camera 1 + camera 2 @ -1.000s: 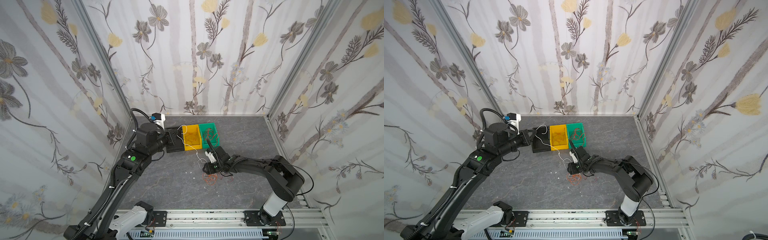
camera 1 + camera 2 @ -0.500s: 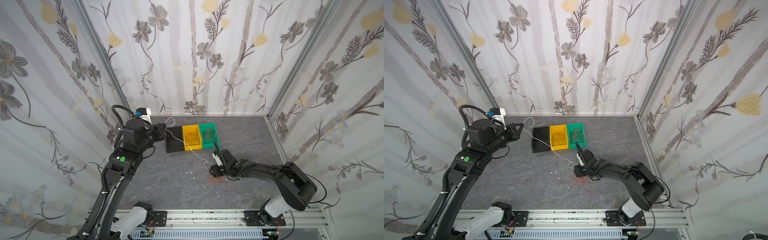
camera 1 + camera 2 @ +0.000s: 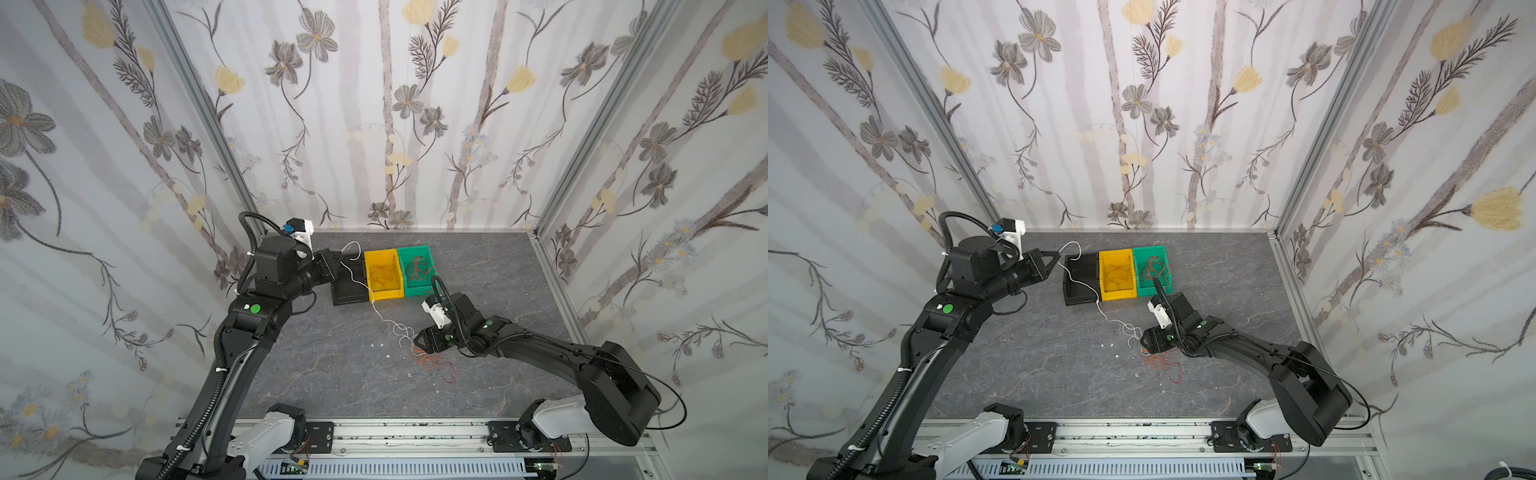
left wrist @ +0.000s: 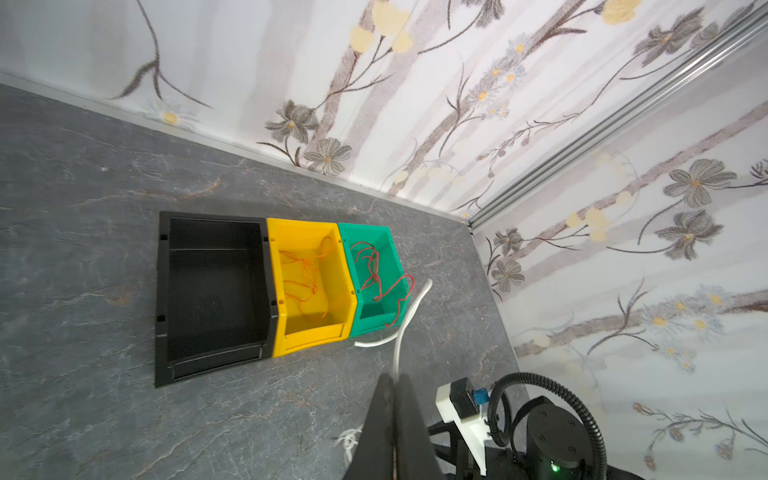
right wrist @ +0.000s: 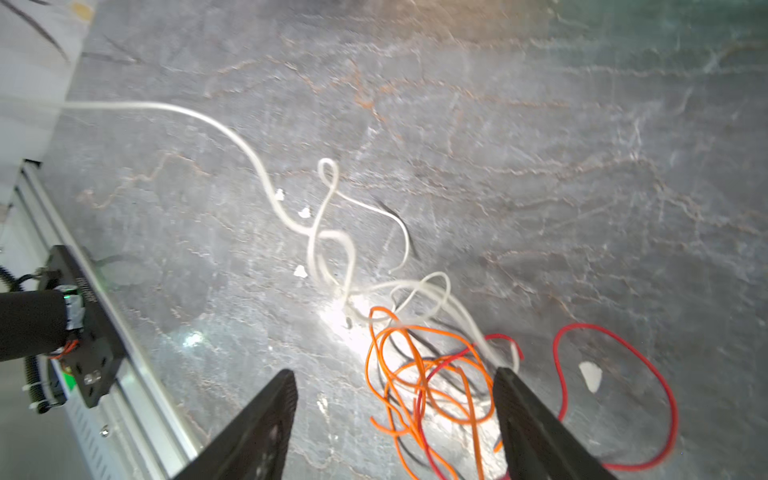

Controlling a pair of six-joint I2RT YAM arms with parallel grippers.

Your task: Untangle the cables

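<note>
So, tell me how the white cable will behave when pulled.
Floppy, probably: the white cable sags and loops between the left end effector and the table. Likely light: a fingertip pinch holds it. It may drag the orange cables, whose tangle its far end crosses.

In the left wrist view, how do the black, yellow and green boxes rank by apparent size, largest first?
1. black box
2. yellow box
3. green box
The black box seems nearest to this camera and the green box farthest, so their real sizes may differ less than they appear to.
</note>
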